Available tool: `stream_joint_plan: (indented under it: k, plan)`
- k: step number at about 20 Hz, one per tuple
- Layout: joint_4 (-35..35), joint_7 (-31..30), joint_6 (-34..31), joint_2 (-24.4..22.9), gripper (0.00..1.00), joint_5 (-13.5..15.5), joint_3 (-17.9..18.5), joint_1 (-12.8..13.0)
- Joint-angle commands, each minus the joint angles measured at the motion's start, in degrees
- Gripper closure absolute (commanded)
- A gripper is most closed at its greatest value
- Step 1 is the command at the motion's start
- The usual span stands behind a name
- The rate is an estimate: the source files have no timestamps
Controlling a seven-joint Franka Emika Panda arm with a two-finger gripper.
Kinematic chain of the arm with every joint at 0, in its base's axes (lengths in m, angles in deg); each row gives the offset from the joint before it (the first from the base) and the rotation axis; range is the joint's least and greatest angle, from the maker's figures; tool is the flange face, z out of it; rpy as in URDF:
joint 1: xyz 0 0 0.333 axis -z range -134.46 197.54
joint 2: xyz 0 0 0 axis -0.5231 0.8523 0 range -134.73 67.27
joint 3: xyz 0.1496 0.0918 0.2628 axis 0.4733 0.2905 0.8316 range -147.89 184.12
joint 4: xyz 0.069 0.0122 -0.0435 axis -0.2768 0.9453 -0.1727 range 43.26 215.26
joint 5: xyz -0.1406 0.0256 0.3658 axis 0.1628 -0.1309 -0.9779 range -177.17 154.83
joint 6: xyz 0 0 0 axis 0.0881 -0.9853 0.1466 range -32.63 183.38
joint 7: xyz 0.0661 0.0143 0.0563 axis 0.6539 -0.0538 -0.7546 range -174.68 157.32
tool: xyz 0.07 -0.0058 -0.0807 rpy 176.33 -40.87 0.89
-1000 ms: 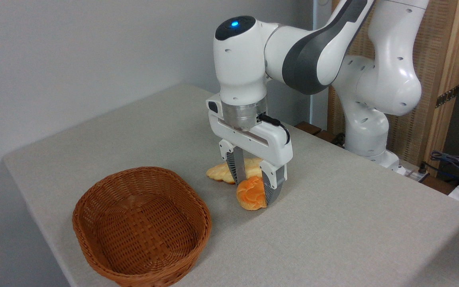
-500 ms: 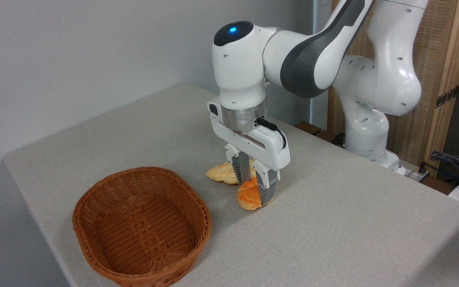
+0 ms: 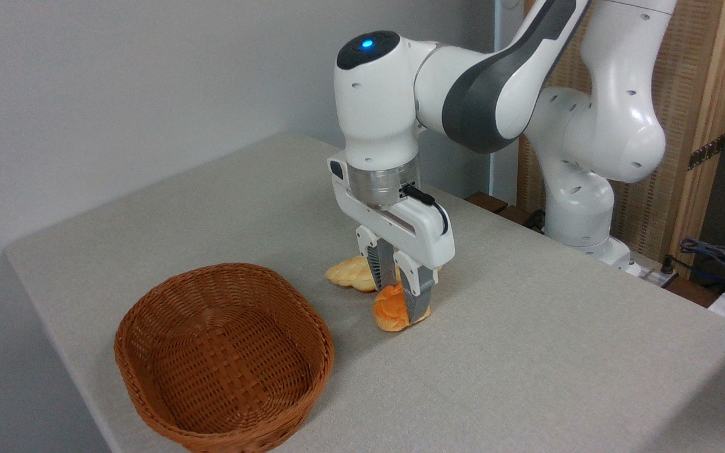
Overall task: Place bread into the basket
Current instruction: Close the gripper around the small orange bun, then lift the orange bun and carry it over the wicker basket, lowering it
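Note:
The bread (image 3: 391,311), a small orange-golden knotted bun, rests on the grey table just right of the basket. My gripper (image 3: 405,301) points straight down over it with both fingers pressed into the bun, squeezing it narrower. The bun's pale underside looks to be touching the table or barely off it. The basket (image 3: 223,355), an oval brown wicker one with low sides, stands empty at the front left, about a hand's width from the bun.
A pale yellow braided loaf (image 3: 351,274) lies just behind the gripper, partly hidden by the fingers. The table edge runs along the left and back. The arm's base (image 3: 589,207) stands at the back right, with cables (image 3: 715,255) beyond it.
The fingers have closed from wide apart onto the bun, which is now visibly squeezed. The hand has stayed in nearly the same spot above the table.

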Motion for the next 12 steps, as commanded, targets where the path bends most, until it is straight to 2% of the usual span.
stream_joint_plan:
  k: [1,3,6,9,12]
  plan:
    - [-3.9,1.2,0.3,0.6,0.72,2.0,0.9,0.5]
    - [-6.7,1.0,0.0,1.3,0.72,6.1,0.9,0.5]
    - [-13.1,1.0,-4.6,3.4,0.71,7.3,0.7,0.5]
    - [-22.2,0.6,-7.1,8.6,0.71,14.0,0.8,0.5]
    - [-30.0,-0.1,-6.3,14.9,0.68,18.3,0.8,0.6]
